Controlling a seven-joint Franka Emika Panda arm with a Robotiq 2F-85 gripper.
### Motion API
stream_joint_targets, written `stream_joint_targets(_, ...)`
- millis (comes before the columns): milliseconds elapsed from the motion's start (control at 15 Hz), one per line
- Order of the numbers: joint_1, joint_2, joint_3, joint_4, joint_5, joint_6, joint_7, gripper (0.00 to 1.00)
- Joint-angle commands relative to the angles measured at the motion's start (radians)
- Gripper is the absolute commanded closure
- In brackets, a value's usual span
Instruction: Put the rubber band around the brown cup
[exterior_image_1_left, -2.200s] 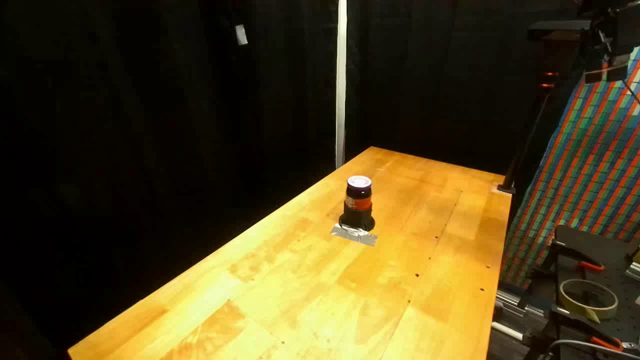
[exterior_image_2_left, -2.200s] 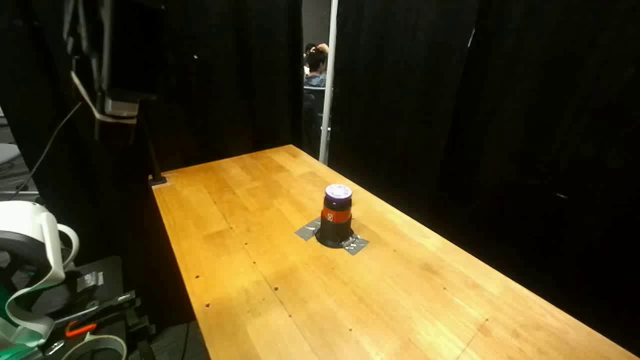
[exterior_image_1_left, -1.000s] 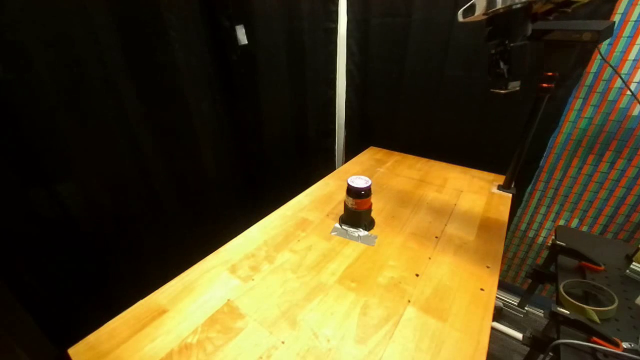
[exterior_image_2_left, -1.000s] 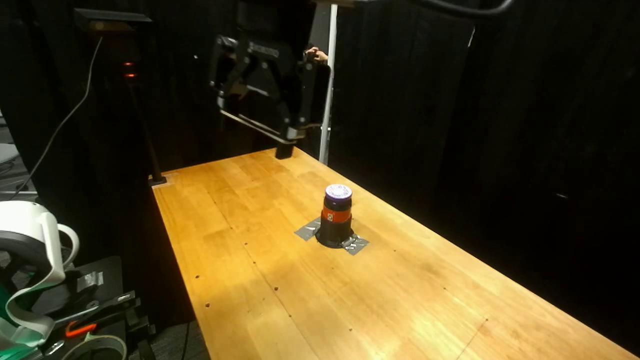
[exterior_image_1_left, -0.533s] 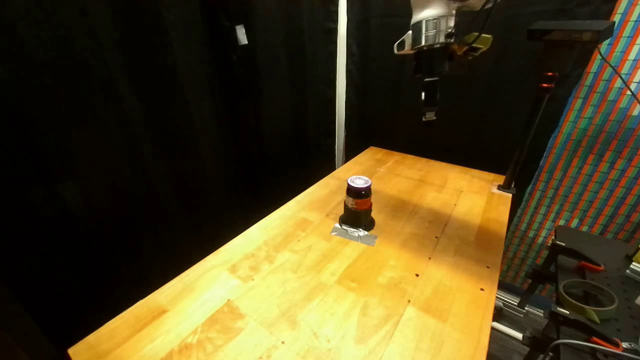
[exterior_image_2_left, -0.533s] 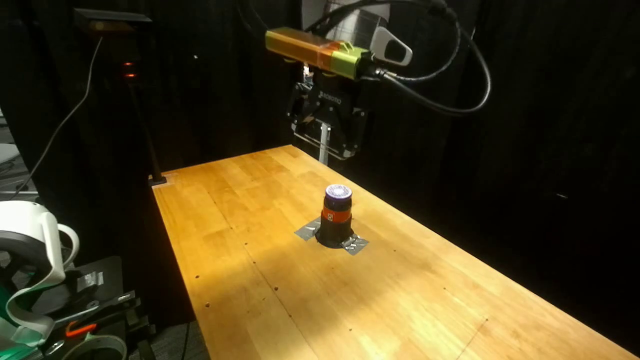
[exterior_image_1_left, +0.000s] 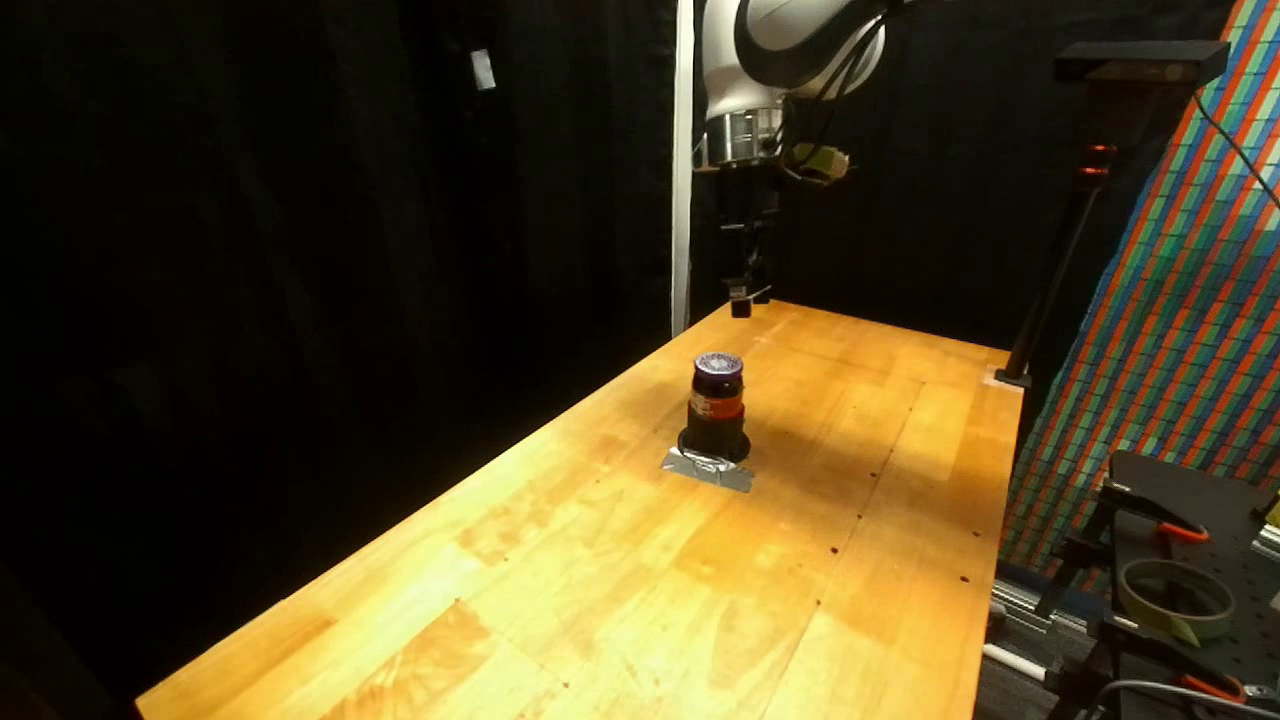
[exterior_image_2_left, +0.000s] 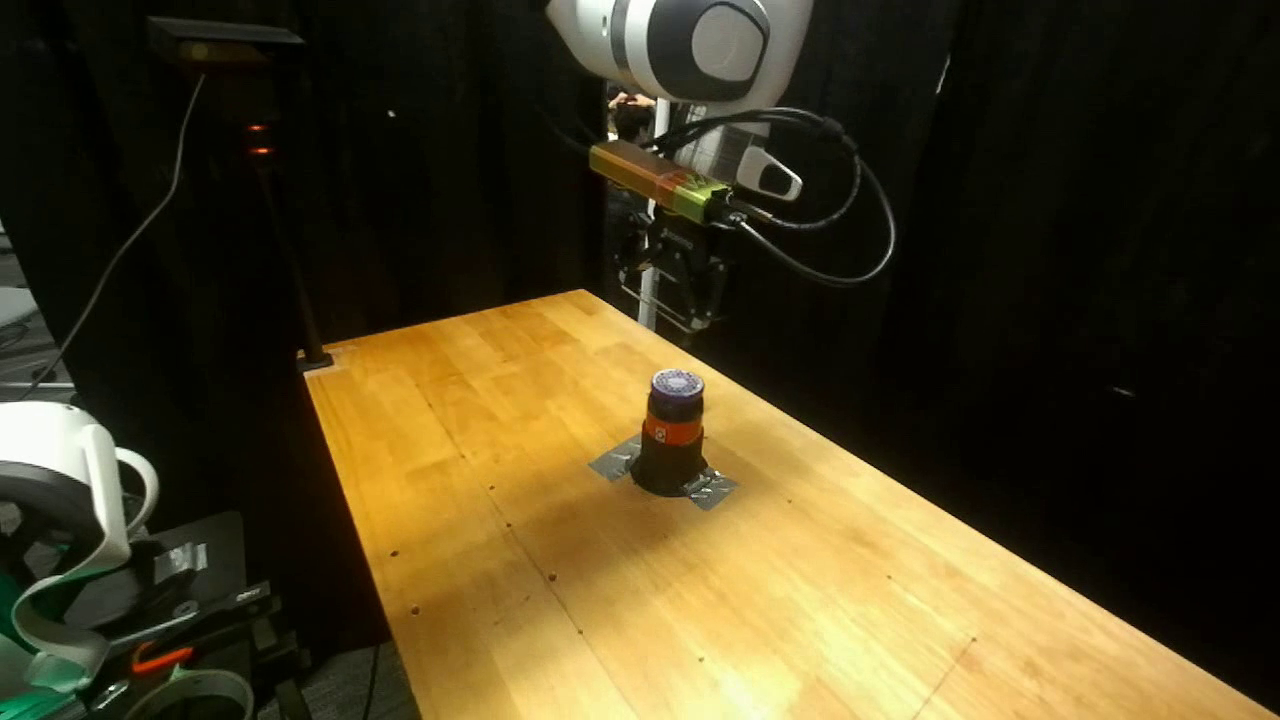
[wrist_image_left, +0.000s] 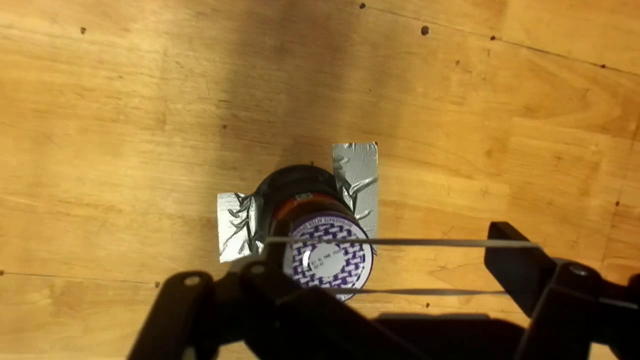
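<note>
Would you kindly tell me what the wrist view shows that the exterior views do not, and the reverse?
Only the wrist view shows partly legible lettering on the lid, with the rubber band, stretched on the open gripper, crossing in front of it.

Only the exterior views show the white robot arm, the black curtains, the roll of tape beside the table, and a gap between gripper and lid.

Both share the table, the brown cup, silver tape at its base, the gripper and the band.
</note>
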Motion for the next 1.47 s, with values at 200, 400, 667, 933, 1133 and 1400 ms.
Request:
stream_joint_targets(200,0.018,0.229,-0.006,0.306,-0.075,-0.066,0.092,0.0)
stream_joint_targets(400,0.018,0.299,-0.007,0.388,-0.101,-0.088,0.09,0.0)
stream_joint_targets(667,0.014,0.381,-0.004,0.487,-0.112,-0.129,0.076,0.0)
stream_joint_targets(933,0.012,0.448,0.0,0.571,-0.107,-0.175,0.071,0.0)
stream_joint_targets(1133,0.011,0.495,0.003,0.627,-0.102,-0.208,0.068,0.0)
stream_joint_targets(1400,0.015,0.531,0.011,0.677,-0.098,-0.259,0.063,0.0)
